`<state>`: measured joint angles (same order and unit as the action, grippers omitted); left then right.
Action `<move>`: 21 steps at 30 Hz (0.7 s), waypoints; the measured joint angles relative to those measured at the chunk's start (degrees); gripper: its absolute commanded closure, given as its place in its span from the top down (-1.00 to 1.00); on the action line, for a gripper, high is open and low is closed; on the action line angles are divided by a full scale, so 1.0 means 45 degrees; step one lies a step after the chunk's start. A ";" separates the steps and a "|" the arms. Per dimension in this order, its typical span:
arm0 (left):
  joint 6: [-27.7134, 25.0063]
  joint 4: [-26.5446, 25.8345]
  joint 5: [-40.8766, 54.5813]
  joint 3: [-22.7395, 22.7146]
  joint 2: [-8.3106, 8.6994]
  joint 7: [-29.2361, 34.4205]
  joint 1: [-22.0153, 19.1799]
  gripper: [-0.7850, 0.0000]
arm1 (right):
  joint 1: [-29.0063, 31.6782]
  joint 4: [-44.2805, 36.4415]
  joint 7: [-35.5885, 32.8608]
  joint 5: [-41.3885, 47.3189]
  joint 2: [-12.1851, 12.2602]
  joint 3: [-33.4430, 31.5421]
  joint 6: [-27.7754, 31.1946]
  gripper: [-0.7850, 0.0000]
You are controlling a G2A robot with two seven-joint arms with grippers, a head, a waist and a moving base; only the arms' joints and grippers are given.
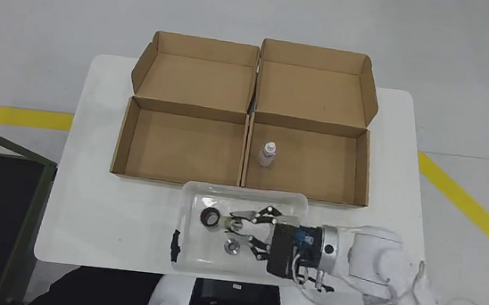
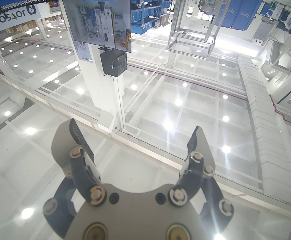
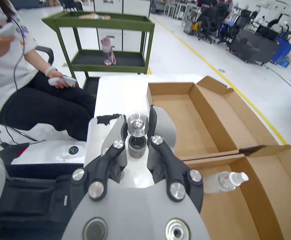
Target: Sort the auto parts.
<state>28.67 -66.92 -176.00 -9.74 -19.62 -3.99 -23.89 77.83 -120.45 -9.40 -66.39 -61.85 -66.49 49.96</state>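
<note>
On a white worktop [image 1: 94,217], the right tool [image 3: 137,123] pinches a silver disc [image 3: 138,125] over the tray [image 1: 240,190], seemingly bound for the boxes [image 3: 193,118] alongside; the left tool [image 2: 135,127], spread, faces the ceiling [image 2: 193,102].

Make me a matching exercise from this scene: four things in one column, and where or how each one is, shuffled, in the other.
Things:
1. spray bottle
2. silver disc
3. dark ring
4. left gripper

Places or states:
A. open, holding nothing
B. lying loose in the tray
C. lying in a cardboard box
D. clamped by the right gripper

Pairs: 1-C, 2-D, 3-B, 4-A.
</note>
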 measured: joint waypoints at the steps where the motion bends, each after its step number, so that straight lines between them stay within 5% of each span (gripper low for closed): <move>1: 0.0000 0.0000 0.0000 0.0000 0.0000 0.0000 0.0000 1.00 | -0.0011 -0.0054 0.0196 0.0274 0.0007 -0.0100 0.0064 -1.00; 21: 0.0000 0.0000 0.0000 0.0000 0.0000 0.0000 0.0000 1.00 | -0.0238 -0.0407 0.2385 0.5253 0.0101 -0.2397 -0.0415 -1.00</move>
<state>28.67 -66.92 -176.00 -9.74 -19.62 -3.99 -23.89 76.76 -122.28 1.33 -42.76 -61.40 -77.28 48.09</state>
